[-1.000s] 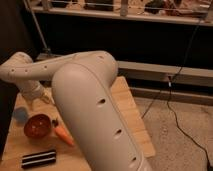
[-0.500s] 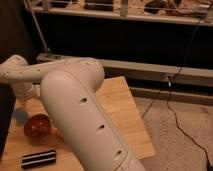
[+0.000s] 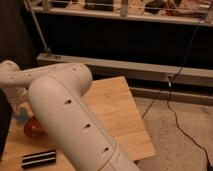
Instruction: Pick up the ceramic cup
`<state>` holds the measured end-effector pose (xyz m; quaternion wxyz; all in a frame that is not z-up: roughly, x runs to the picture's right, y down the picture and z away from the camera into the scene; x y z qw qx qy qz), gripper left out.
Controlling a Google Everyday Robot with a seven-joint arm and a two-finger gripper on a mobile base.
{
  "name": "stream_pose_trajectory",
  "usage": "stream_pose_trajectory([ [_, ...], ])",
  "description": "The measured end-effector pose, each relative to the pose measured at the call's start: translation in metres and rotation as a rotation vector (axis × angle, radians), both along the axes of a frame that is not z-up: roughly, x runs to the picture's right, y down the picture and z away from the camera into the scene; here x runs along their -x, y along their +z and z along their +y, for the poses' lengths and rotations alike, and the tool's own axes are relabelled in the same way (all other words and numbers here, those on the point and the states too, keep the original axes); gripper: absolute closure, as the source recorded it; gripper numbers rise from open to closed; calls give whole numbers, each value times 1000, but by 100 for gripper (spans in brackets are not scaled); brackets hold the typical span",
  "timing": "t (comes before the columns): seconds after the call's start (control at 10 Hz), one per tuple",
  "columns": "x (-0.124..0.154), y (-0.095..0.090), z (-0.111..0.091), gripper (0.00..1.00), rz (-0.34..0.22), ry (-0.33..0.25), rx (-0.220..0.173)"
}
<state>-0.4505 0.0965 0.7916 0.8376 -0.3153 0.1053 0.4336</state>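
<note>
**Our gripper hangs right over the little blue cup**

We see our gripper [image 3: 18,98] at the far left of the table [image 3: 115,112]. It is low down, just above the cup [image 3: 21,117]. Our big white arm [image 3: 70,115] bends across the near side and hides a lot. The gripper is partly spread, not pressed together. We cannot tell if it touches the cup.

The cup sits by the left edge of the table, just left of the orange bowl [image 3: 34,129]. Only a small blue bit of it shows. Nearer to us lies a dark striped block [image 3: 39,158], apart from the cup.

We think the cup is hard and a bit heavy for how small it is. Its skin looks smooth, so it may slip. It could crack if it drops, so we should hold it firmly but not bang it. A good place to hold is the wall at the rim, one side in and one side out. The bowl is close, so we should come from the side away from it.

The cup is round, so it has no long side, and any turn of the gripper will do. We guess its open top faces up, but we cannot be sure
</note>
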Motion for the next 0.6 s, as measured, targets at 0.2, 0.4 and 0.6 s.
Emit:
stream_pose_trajectory([
  [0.2, 11, 8, 2, 35, -6, -11, -11],
  [0.4, 21, 16, 7, 35, -15, -22, -19],
  [0.6, 31, 30, 13, 35, -16, -37, -27],
])
